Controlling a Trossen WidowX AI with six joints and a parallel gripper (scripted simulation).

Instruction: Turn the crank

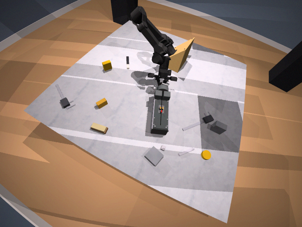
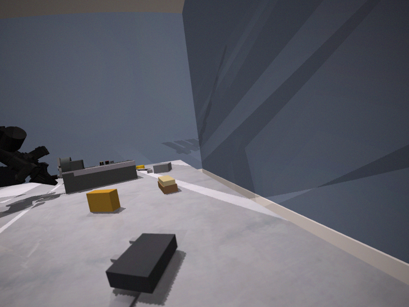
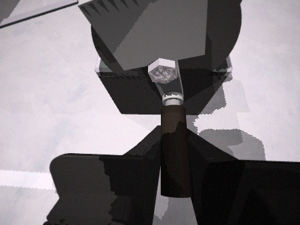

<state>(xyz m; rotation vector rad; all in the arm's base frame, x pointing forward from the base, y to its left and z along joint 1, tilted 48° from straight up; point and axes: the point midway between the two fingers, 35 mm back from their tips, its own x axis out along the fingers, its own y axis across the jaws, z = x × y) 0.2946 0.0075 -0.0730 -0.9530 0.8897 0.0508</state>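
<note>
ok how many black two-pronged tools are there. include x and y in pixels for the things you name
2. One tool [image 1: 65, 102] [image 2: 142, 257] lies left of the machine [image 1: 158, 128] [image 2: 99, 180] [image 3: 130, 93] in the top view, the other tool [image 1: 207, 119] [image 3: 41, 12] right of it. The arm [image 1: 151, 36] [image 2: 19, 158] could hide another.

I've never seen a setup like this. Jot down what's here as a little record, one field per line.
machine: dark crank-driven slide
handle: dark brown cylinder
gripper: closed on the handle
pointer: red, close to the brass zero marks; exact level too small to judge
release: not done
yellow disc: flat on the table
yellow wedge or panel: beside the arm
black-headed tools with thin shafts: two
</note>
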